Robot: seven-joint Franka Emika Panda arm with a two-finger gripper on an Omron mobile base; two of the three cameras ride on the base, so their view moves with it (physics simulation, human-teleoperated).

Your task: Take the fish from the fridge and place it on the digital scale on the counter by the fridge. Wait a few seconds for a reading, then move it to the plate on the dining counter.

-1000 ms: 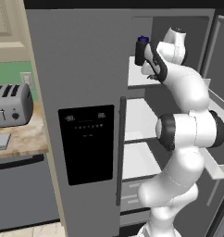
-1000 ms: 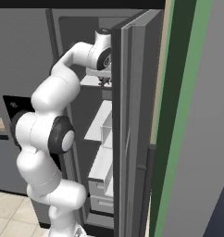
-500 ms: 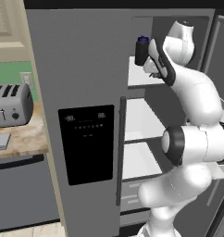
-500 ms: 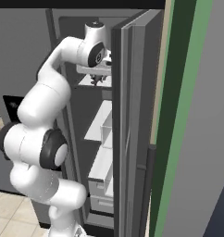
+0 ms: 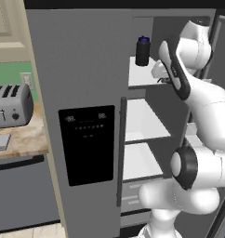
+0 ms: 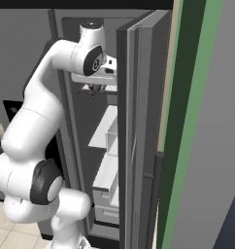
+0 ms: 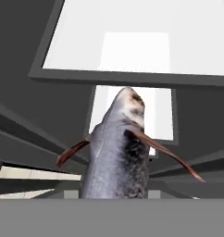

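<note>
**Fish gripped and lifted off the fridge shelf**

The gripper (image 6: 94,90) is clamped on the fish (image 7: 117,152), which fills the middle of the hand view, its pale head pointing away from the hand and thin reddish fins sticking out to either side. In the right base view a small dark shape hangs below the hand, just under the upper white shelf (image 6: 90,79); it is too small to make out in detail, but it sits where the fish would be.

The fish is inside the open fridge (image 5: 86,69), high up in the compartment and clear of the shelves below it. On the upper shelf in the left base view a dark bottle (image 5: 142,51) stands just to the left of the hand, apart from it.

Compared with a second ago, the wrist has risen and swung back from the shelf, and the arm has folded back with its elbow lower; the jaws have finished closing. The pick looks done, so the next step is likely to carry the fish out past the door (image 6: 139,121) without brushing it.

Well to the left, the counter (image 5: 21,139) holds the silver toaster (image 5: 9,104) and, at its near left edge, the digital scale (image 5: 0,142), still bare.
</note>
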